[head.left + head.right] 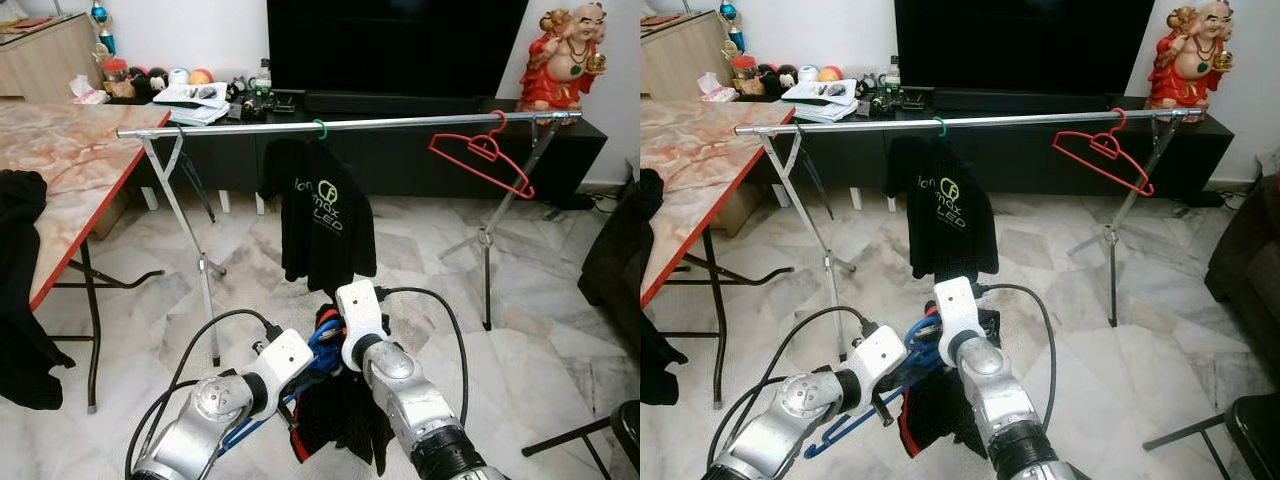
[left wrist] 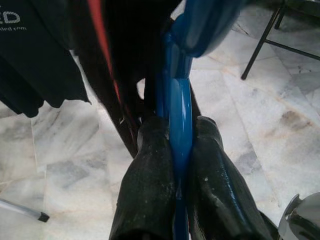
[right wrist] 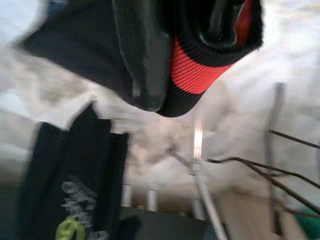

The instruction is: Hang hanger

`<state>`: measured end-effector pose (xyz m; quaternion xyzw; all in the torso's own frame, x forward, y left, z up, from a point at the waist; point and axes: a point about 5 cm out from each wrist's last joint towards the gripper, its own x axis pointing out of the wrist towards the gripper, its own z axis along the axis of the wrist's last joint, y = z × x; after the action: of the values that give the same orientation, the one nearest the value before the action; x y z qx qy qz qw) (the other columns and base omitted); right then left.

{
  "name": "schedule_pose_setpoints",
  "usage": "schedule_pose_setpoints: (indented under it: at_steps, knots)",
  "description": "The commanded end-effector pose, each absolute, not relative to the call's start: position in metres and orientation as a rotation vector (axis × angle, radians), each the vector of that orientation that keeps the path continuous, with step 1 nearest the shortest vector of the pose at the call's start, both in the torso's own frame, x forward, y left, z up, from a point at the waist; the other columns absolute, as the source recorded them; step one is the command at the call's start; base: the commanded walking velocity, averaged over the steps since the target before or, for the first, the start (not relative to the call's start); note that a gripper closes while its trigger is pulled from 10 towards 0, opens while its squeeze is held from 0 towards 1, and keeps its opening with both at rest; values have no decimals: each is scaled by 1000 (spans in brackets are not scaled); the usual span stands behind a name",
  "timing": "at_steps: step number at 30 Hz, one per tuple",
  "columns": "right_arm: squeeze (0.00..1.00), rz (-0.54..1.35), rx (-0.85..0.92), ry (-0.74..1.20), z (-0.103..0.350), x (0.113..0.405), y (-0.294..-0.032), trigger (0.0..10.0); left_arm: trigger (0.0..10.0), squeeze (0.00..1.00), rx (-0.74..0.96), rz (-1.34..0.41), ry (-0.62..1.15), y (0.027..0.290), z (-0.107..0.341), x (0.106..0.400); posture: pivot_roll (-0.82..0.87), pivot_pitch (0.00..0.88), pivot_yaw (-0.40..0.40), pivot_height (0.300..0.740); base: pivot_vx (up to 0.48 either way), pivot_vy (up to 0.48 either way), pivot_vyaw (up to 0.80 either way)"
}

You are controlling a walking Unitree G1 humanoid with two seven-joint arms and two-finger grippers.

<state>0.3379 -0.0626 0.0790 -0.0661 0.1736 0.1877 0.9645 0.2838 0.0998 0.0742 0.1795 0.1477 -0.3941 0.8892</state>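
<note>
My left gripper (image 2: 177,131) is shut on the stem of a blue plastic hanger (image 2: 179,107), low in front of me. A black garment with a red-striped collar (image 3: 192,70) hangs on that hanger, its body drooping below my arms (image 1: 340,415). Just beside the left gripper, my right gripper (image 3: 182,65) is shut on the collar. Ahead, a metal clothes rail (image 1: 350,124) spans the room. A black printed shirt (image 1: 322,215) hangs at its middle on a green hook (image 1: 320,129). An empty red hanger (image 1: 482,152) hangs tilted near the rail's right end.
A marble-patterned table (image 1: 70,150) stands on the left with black cloth (image 1: 20,290) draped over its edge. Behind the rail is a dark TV console (image 1: 420,160) with a red statue (image 1: 565,55). A dark sofa (image 1: 615,260) and a chair leg (image 1: 570,440) are on the right.
</note>
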Motion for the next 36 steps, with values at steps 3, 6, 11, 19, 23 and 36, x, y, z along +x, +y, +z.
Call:
schedule_pose_setpoints:
  at_steps: [3,6,11,19,23,36]
  knots:
    - [0,295,-196,349,80,342,-78,10000,10000,0,413,-839,324,100,71,283,42,0,-38,740,0,0,0]
    - [0,266,-194,353,80,344,-82,10000,10000,0,415,-850,338,102,69,282,41,0,-37,740,0,0,0]
    - [0,236,-220,357,78,346,-87,10000,10000,0,439,-858,358,107,67,279,49,0,-34,740,0,0,0]
    - [0,217,-254,360,75,346,-88,10000,10000,0,469,-838,357,117,69,281,58,0,-36,740,0,0,0]
    - [0,214,-249,363,74,345,-87,10000,10000,0,467,-799,335,121,73,286,57,0,-38,740,0,0,0]
    - [0,389,-192,304,88,341,-54,10000,10000,0,408,-860,297,102,75,286,49,0,-39,740,0,0,0]
